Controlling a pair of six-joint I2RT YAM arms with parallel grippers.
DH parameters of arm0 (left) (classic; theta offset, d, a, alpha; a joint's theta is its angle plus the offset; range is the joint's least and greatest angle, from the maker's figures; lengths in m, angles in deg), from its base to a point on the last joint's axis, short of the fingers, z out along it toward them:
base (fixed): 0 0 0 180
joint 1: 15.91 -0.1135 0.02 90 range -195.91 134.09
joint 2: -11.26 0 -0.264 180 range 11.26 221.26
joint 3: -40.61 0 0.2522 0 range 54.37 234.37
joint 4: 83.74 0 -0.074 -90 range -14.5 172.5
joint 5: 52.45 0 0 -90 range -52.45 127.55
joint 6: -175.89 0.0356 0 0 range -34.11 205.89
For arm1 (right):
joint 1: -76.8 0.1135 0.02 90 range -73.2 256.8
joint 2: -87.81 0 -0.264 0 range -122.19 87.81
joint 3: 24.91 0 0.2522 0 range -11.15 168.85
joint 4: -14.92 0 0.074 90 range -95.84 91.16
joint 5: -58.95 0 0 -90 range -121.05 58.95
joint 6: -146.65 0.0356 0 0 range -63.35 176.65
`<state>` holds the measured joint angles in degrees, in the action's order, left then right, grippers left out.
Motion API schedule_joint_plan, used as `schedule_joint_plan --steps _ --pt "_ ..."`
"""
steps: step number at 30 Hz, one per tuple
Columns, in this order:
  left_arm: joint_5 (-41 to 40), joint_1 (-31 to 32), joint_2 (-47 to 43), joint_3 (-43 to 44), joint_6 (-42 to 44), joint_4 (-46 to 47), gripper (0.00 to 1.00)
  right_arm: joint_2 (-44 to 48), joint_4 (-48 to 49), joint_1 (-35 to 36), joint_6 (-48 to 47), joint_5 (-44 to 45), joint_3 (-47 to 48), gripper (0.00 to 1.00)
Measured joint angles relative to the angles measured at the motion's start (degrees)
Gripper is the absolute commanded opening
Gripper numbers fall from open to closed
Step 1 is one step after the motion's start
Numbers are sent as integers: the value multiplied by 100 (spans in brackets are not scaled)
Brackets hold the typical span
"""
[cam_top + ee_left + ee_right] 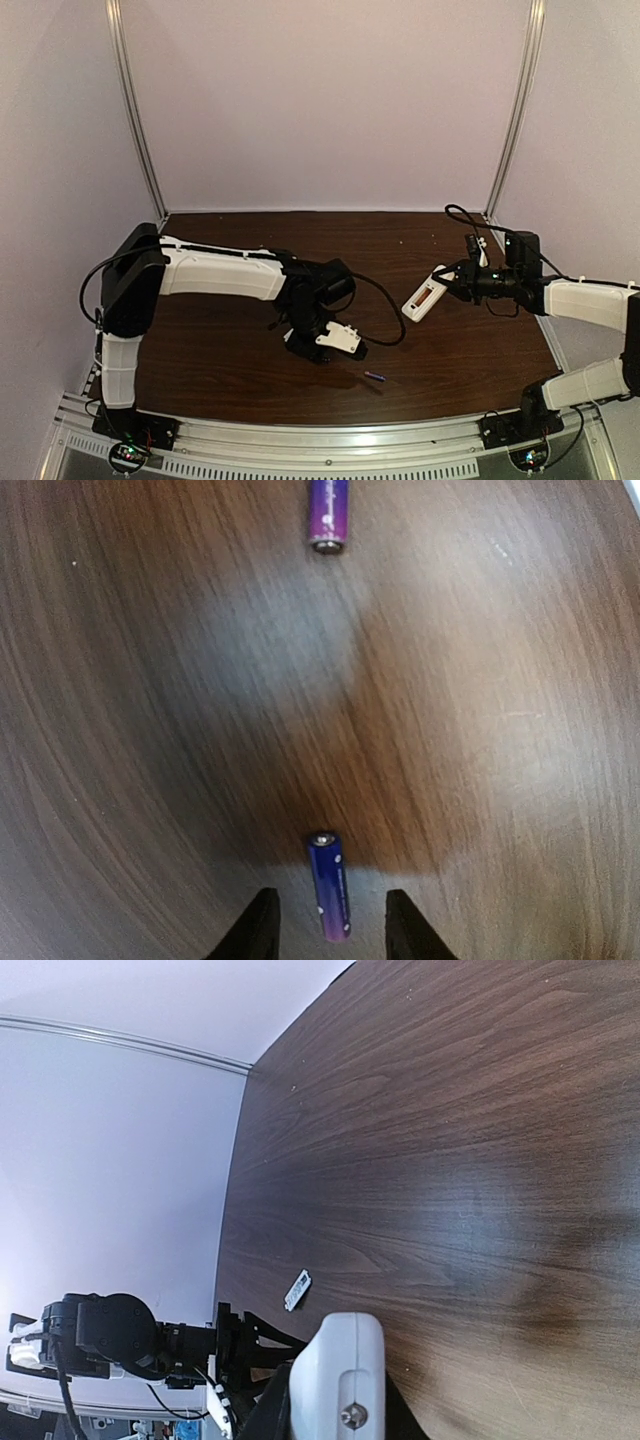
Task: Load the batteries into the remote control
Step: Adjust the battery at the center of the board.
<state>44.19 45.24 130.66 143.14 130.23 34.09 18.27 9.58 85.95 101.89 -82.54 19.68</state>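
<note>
One bluish-purple battery [330,880] lies on the wooden table between the fingers of my left gripper [330,898], which is open and low over it without touching it. The other battery [328,512] lies further ahead; in the top view it [375,376] rests right of my left gripper [312,350]. My right gripper [455,283] is shut on the white remote control [424,298] and holds it above the table, reddish compartment facing up. In the right wrist view the remote [340,1375] fills the space between the jaws of the right gripper [335,1405].
A small white cover piece [298,1290] lies on the table near the left arm [220,275]. The dark wood table [300,240] is enclosed by pale walls and metal frame posts [135,120]. A metal rail [320,445] runs along the near edge.
</note>
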Motion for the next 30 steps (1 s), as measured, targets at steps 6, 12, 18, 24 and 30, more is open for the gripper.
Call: schedule_joint_plan --steps 6,12,18,24,30 --pt "-197 66 109 83 240 -15 29 0 7 0 4 -15 0 0" --pt "-306 109 190 96 444 -15 19 0 17 0 13 -20 -2 0" --pt "-389 168 273 94 629 -28 4 0 37 -2 17 -46 -2 0" --pt "-577 210 258 66 807 13 17 0 37 -2 20 -79 -2 0" --pt "-990 247 94 -162 894 262 57 0 42 -2 24 -81 -2 0"
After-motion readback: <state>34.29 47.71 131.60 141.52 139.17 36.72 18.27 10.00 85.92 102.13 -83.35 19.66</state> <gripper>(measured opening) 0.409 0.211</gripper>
